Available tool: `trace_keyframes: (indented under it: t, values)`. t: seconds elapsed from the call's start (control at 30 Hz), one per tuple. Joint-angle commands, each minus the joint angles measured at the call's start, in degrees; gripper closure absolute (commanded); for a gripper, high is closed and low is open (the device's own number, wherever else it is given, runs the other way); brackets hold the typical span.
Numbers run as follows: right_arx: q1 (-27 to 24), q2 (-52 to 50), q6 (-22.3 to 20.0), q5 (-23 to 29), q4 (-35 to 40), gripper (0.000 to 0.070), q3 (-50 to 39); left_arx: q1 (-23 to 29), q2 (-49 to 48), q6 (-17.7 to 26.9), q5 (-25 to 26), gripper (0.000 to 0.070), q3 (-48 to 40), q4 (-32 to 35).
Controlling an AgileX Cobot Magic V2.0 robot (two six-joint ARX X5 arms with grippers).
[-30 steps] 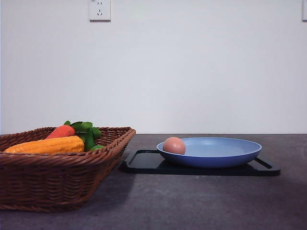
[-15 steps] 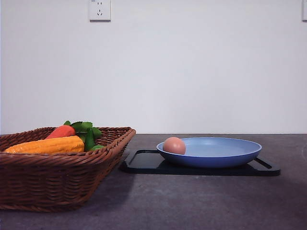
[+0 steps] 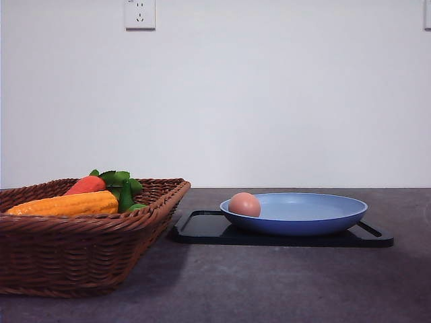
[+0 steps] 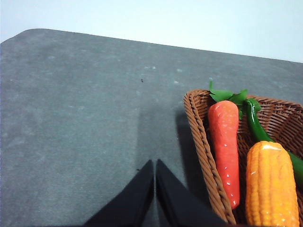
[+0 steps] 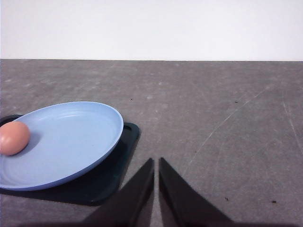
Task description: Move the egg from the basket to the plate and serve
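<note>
The pinkish-brown egg (image 3: 244, 204) lies in the left part of the light blue plate (image 3: 316, 219), which rests on a black tray (image 3: 202, 229). In the right wrist view the egg (image 5: 13, 137) sits at the plate's (image 5: 71, 142) far side from my right gripper (image 5: 156, 163), which is shut with nothing in it, over bare table beside the tray. The brown wicker basket (image 3: 81, 249) stands at the left. My left gripper (image 4: 155, 164) is shut and empty, over the table just outside the basket's rim (image 4: 201, 146).
An orange-red carrot (image 4: 225, 142), a yellow corn cob (image 4: 270, 184) and a green vegetable (image 4: 258, 125) lie in the basket. A wall with a socket (image 3: 139, 13) stands behind the dark grey table (image 3: 269, 282).
</note>
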Motion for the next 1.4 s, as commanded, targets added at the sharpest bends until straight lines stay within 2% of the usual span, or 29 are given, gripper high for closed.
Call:
trace_keyframes:
  t: [0.0, 1.37]
  values:
    - [-0.1, -0.2, 0.9, 0.1, 0.6, 0.0700, -0.2, 0.0, -0.1, -0.3, 0.9, 0.0700, -0.9, -1.9]
    - [-0.1, -0.2, 0.9, 0.1, 0.6, 0.0700, -0.2, 0.0, -0.1, -0.3, 0.9, 0.0700, -0.9, -1.9]
